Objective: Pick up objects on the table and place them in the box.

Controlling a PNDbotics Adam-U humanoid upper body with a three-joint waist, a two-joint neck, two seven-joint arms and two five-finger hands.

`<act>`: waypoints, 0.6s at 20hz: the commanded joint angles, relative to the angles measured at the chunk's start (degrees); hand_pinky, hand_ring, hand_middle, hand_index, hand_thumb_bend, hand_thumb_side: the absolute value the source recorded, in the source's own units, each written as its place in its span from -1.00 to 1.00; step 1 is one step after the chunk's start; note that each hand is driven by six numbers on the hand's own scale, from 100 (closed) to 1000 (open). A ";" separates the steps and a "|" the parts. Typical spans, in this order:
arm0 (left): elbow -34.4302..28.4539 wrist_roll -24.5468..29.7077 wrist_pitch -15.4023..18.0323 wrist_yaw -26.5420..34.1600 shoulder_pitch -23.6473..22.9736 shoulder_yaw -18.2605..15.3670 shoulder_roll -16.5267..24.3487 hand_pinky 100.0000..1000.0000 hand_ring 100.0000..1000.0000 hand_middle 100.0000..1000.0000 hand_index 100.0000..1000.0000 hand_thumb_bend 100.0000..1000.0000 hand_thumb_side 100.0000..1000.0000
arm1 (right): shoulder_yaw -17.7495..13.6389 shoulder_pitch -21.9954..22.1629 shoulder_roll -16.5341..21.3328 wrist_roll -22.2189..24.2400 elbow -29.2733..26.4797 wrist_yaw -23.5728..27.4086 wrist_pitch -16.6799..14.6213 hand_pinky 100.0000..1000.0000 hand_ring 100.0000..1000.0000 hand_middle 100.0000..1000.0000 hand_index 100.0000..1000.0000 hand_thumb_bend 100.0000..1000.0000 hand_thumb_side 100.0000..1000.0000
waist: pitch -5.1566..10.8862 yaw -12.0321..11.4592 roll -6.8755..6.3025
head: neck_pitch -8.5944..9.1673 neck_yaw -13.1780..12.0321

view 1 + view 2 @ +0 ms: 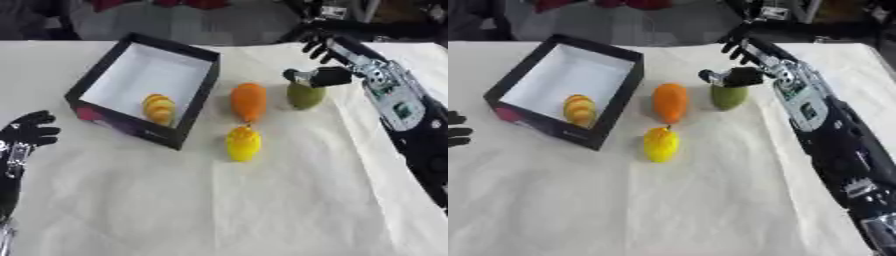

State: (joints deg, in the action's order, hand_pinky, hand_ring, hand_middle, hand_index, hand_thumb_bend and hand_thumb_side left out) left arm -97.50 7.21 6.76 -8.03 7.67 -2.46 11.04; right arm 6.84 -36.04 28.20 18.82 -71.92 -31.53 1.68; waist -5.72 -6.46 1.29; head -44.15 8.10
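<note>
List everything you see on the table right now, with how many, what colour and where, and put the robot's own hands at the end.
Open black cardboard box with white inside: one, left half of the table, far side.
Yellow-and-orange striped rounded object: one, inside the box, near its front right wall.
Orange oblong fruit: one, just right of the box.
Yellow round fruit: one, in front of the orange fruit.
Green rounded fruit: one, right of the orange fruit.
Cream tablecloth: one, covering the table.
Left hand: black, open, idle at the left edge.
Right hand: black, over the green fruit, thumb at its top, fingers spread.
</note>
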 commanded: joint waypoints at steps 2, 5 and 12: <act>-0.72 -0.22 0.01 -0.06 0.32 -0.57 1.12 0.42 0.38 0.40 0.61 -0.23 0.75 | -0.92 0.27 2.33 1.05 -0.32 0.44 0.27 0.42 0.51 0.51 0.81 -0.15 0.04 | 1.66 0.13 0.70 | 0.03 -0.21; -0.76 -0.18 0.03 -0.04 0.29 -0.54 1.11 0.42 0.38 0.40 0.61 -0.24 0.75 | -1.35 0.73 2.23 1.30 0.93 0.15 0.60 0.41 0.50 0.49 0.80 -0.16 0.02 | 1.68 0.14 0.72 | 0.03 -0.14; -0.85 -0.18 0.04 -0.02 0.33 -0.57 1.08 0.42 0.38 0.40 0.61 -0.24 0.75 | -1.62 0.99 1.86 1.86 4.06 -1.29 0.77 0.41 0.47 0.44 0.73 -0.26 -0.05 | 1.55 -0.12 0.71 | 0.03 -0.06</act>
State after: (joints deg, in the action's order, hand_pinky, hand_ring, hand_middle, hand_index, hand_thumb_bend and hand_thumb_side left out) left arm -97.49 7.21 6.75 -8.03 7.58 -2.58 11.06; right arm 5.98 -34.24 28.55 20.44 -67.91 -32.38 2.55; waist -5.69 -6.55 1.38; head -44.15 8.10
